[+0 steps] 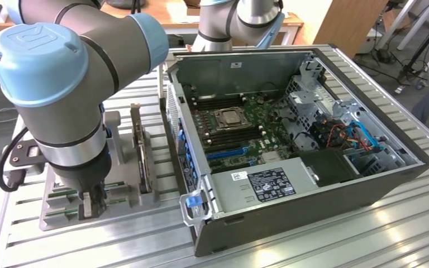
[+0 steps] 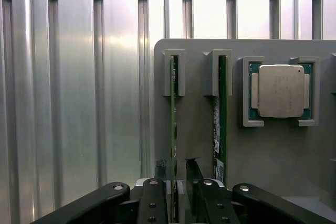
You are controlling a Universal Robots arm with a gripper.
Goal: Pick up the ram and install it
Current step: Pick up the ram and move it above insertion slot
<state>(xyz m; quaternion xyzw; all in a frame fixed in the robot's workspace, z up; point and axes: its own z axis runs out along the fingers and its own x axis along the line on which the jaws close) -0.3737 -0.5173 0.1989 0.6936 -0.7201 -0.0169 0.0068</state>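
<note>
While vertical, spread fingers (image 2: 195, 176) astride ram (image 2: 173, 124).

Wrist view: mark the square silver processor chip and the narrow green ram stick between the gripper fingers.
Square silver processor chip (image 2: 281, 90): wrist view, lid centre.
Narrow green ram stick (image 2: 174, 124): wrist view, edge midway.

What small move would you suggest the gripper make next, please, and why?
Probably close the jaws on the ram. The gripper is open, with a fingertip on either side of that stick, which stands on edge in its slot of the grey holder; nothing is gripped yet.
</note>
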